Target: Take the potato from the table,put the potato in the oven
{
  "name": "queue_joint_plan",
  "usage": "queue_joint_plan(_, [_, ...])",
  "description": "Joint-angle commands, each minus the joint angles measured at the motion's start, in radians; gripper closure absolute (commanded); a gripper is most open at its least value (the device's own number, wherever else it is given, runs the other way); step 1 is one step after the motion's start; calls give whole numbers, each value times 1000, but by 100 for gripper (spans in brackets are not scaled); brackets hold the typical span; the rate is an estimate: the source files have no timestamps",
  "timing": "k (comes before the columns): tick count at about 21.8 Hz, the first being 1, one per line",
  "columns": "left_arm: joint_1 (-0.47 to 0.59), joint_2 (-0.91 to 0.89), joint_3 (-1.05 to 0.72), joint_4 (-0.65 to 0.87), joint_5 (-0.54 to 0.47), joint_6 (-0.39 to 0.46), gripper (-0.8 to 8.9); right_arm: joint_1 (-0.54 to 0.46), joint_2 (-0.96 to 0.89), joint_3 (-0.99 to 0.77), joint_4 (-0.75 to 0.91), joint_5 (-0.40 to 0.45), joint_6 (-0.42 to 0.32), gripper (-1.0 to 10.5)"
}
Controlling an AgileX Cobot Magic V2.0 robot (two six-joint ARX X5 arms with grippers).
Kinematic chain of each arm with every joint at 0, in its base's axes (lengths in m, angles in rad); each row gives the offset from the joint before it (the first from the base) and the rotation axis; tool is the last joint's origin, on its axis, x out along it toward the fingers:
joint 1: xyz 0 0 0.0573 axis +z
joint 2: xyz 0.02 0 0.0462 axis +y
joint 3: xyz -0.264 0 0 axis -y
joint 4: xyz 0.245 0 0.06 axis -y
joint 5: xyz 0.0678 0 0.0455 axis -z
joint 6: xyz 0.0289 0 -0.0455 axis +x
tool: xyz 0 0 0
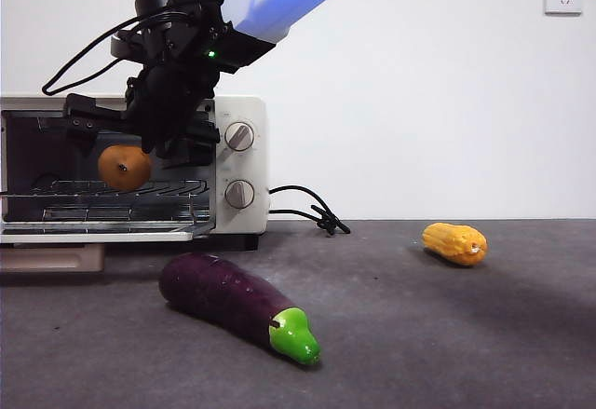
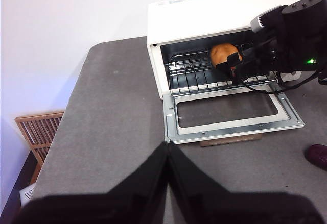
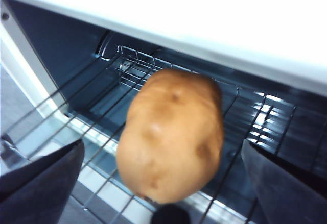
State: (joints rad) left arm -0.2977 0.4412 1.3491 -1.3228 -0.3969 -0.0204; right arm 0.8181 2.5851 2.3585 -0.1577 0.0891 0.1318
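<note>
Front view: one potato (image 1: 124, 167), one eggplant (image 1: 237, 305), one corn cob (image 1: 454, 243), one oven (image 1: 130, 169). The oven stands at the table's (image 1: 447, 334) back left, door down. The right gripper (image 1: 154, 143) reaches into the oven mouth; the potato sits between its open jaws at the wire rack (image 1: 112, 190). Eggplant lies near the front, corn toward the back right.

Left wrist view: the left gripper (image 2: 167, 150) hangs over the table's left part, jaws together. The potato (image 2: 224, 54) sits inside the oven (image 2: 214, 15) opening above the rack.

Right wrist view: the right gripper's (image 3: 168, 183) jaws stand apart either side of the potato (image 3: 171, 134); contact cannot be told. Its long axis points into the oven (image 3: 230, 25).
</note>
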Motion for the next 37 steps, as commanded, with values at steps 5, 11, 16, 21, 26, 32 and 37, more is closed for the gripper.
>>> queue_joint_plan(5, [-3, 0, 1, 6, 3, -10, 818, 14, 15, 101, -150, -98, 150, 402])
queue_joint_plan(11, [-3, 0, 1, 6, 4, -10, 818, 53, 15, 271, -409, -44, 151, 411])
queue_joint_plan(16, [-3, 0, 1, 6, 4, -18, 818, 91, 15, 428, -731, 88, 173, 415])
queue_joint_plan(21, [-3, 0, 1, 6, 5, -31, 818, 129, 15, 579, -991, 101, 65, 605])
queue_joint_plan(26, [-2, 0, 1, 6, 5, -41, 818, 155, 14, 733, -1222, 72, 16, 911])
queue_joint_plan(32, [-3, 2, 0, 6, 5, -74, 818, 197, -63, 792, -1223, -143, -7, 919])
queue_joint_plan(37, [-3, 17, -1, 6, 11, -111, 818, 230, -192, 780, -1224, -142, -39, 955])
